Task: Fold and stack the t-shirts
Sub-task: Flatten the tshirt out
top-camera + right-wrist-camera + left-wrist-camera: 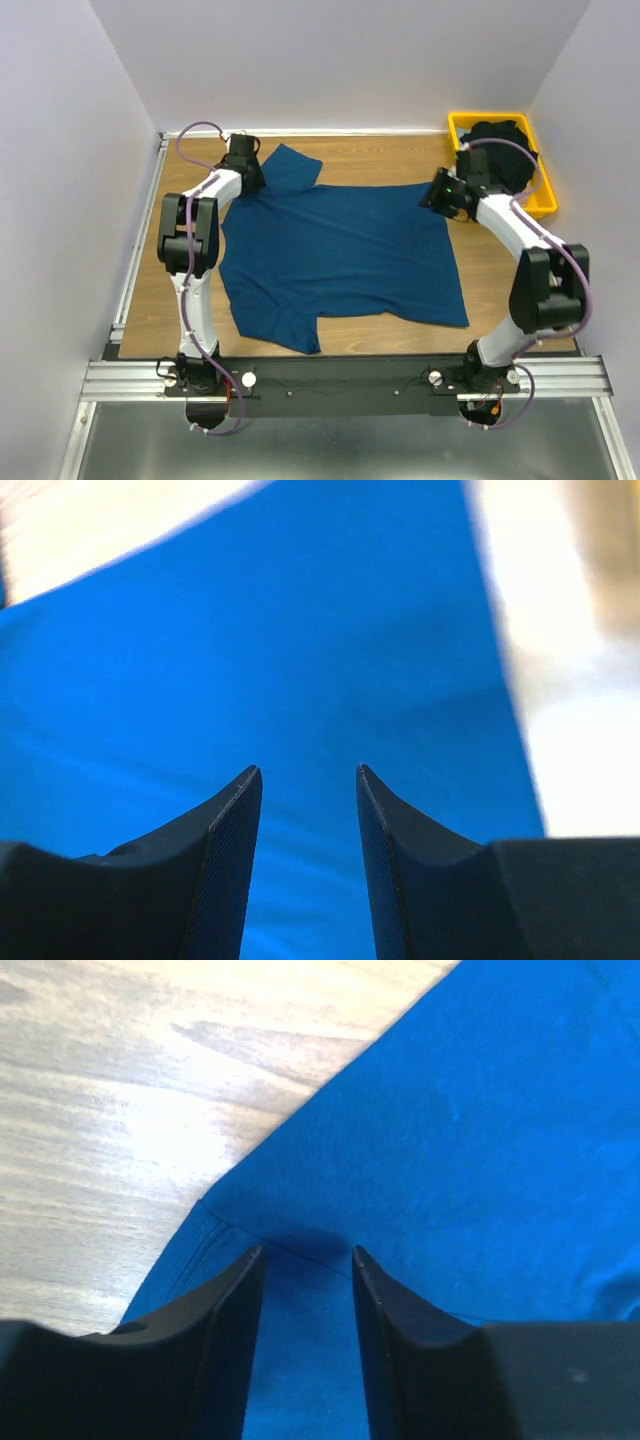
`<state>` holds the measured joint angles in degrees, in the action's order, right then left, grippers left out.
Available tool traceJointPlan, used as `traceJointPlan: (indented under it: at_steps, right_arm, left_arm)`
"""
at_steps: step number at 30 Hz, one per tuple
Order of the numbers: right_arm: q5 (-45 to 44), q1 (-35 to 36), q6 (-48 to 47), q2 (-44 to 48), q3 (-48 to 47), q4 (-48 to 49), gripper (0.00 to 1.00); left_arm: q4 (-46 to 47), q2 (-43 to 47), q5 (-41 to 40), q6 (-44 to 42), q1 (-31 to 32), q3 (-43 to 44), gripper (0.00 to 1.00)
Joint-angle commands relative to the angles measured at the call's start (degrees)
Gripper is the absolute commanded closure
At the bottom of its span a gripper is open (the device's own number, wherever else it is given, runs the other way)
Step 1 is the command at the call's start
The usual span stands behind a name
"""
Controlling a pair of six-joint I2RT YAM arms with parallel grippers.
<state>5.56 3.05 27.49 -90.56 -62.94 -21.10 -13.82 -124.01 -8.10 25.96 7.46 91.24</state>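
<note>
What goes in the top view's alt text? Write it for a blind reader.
A blue shirt lies spread flat on a wooden table, the left gripper by its far left sleeve and the right gripper at its far right corner. A yellow tray at the far right holds black cloth.

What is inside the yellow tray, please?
A bunched black t-shirt lies in the yellow tray. It covers most of the floor, so anything beneath it cannot be seen.

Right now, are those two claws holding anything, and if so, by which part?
Nothing is gripped. The left gripper and the right gripper both stand open over the blue t-shirt, at its far edge.
</note>
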Motion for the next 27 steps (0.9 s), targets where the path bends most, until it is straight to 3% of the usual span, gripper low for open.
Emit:
traceJointPlan:
  at_steps: [1, 17, 20, 27]
  right_arm:
    - [-1.78, 3.89, -3.84, -7.07, -6.14, -0.87, 0.5]
    - [-8.63, 8.64, -7.53, -19.82, -12.91, -0.61, 0.51]
    - [-10.39, 8.64, -7.62, -20.61, -12.91, -0.61, 0.51]
    - [-13.56, 8.64, -8.15, -23.51, -14.32, -0.52, 0.5]
  left_arm:
    - [2.84, 6.75, -1.83, 0.06, -0.26, -2.11, 0.5]
    - [1.17, 20.47, -6.93, -1.79, 1.77, -24.43, 0.53]
    - [1.69, 20.38, -7.72, -1.7, 1.85, -25.23, 0.59]
    - [-0.32, 14.16, -9.82, -2.22, 1.85, -21.21, 0.64]
